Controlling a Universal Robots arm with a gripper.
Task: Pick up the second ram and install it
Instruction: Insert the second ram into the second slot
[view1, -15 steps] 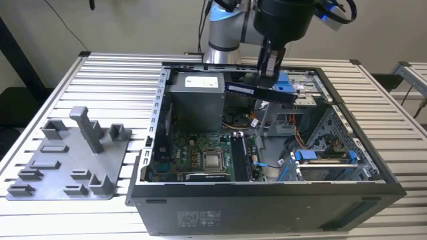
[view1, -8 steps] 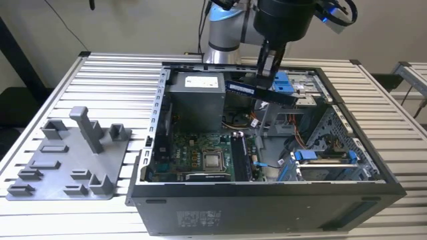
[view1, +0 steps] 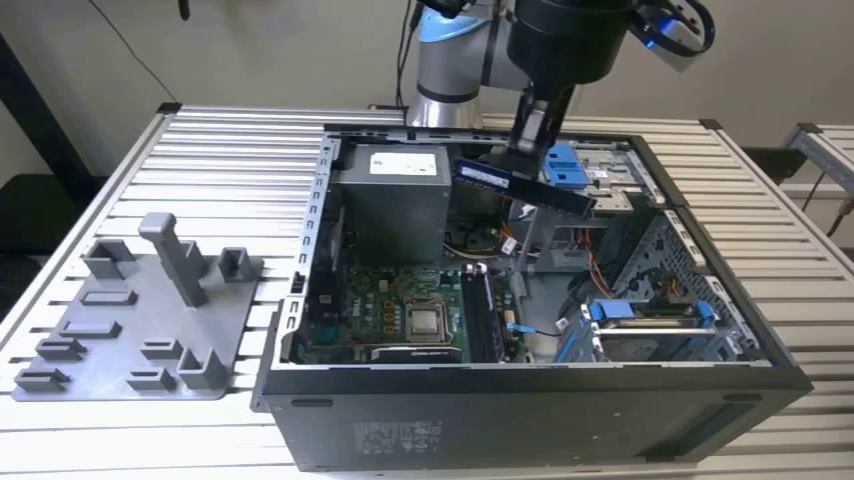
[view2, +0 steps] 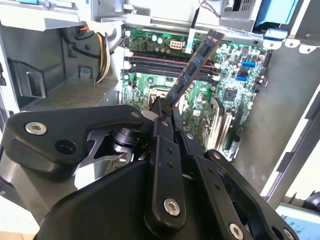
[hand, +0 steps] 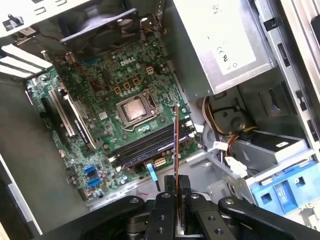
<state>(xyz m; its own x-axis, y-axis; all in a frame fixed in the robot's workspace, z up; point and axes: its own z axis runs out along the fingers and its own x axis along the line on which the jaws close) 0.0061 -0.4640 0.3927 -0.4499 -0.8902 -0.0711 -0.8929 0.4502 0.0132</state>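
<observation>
My gripper (view1: 519, 158) is shut on the second ram (view1: 527, 188), a long dark stick with a pale label. It hangs tilted in the air above the open computer case (view1: 534, 400), between the power supply and the blue drive bay. In the second wrist view the ram (view2: 196, 67) sticks out slantwise from my gripper (view2: 165, 107) over the green motherboard (view2: 225, 90). In the first wrist view the ram (hand: 176, 142) shows edge-on, rising from my gripper (hand: 178, 184) over the black memory slots (hand: 145, 147). It hangs above the slots without touching them.
A grey fixture tray (view1: 134, 330) with blocks and posts lies on the slatted table at the exterior view's left. Inside the case sit a grey power supply (view1: 394, 195), the processor socket (view1: 427, 322), cable bundles (hand: 220, 120) and blue drive brackets (view1: 647, 315).
</observation>
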